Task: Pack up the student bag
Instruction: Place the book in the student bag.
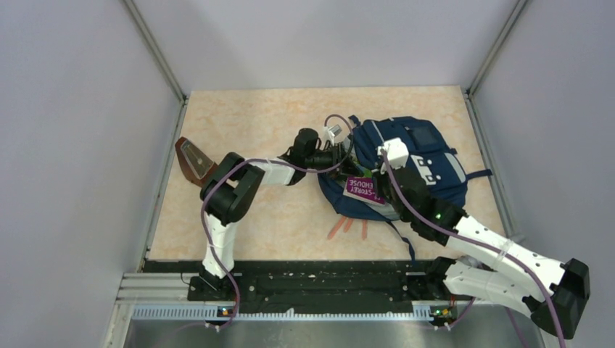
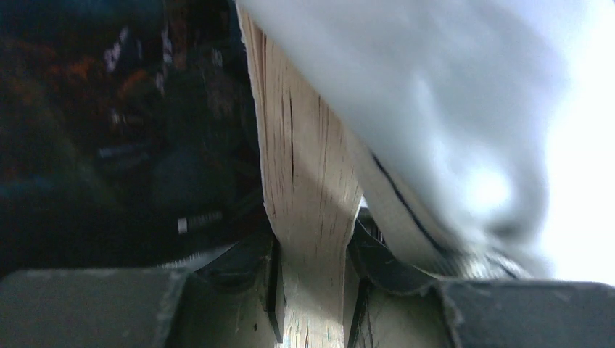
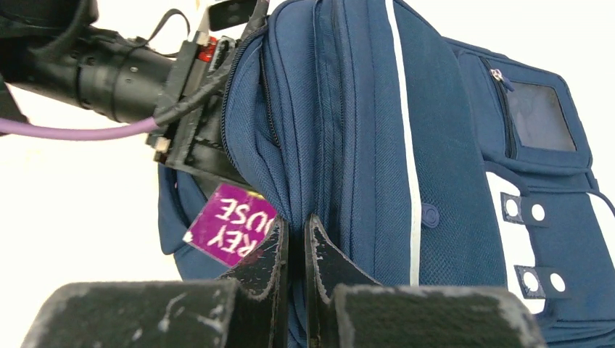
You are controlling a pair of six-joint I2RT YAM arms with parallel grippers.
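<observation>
Bag [image 1: 424, 156] lay on right half of desk [image 1: 275, 123]. Right claw [image 3: 296, 221] nearly together, pinching bag fabric beside zip at opening. Left claw [image 2: 313, 250] clamped on page edge of book [image 2: 308, 188], at bag mouth. Purple cover [image 3: 230, 233] stuck out of opening, partly inside; lettering read "STOREY", "EHOUSE". Whether it was same book, couldn't tell.

I'm running this from afar, and it reads as a robotics lab test cell. Plain grey panel walls [image 1: 72, 145] on aluminium frame posts [image 1: 154, 51] box in a marble-patterned bench [image 1: 275, 116]. The left arm [image 1: 232, 196] and right arm [image 1: 500, 254] are bolted to a black slotted rail [image 1: 319, 286].
</observation>
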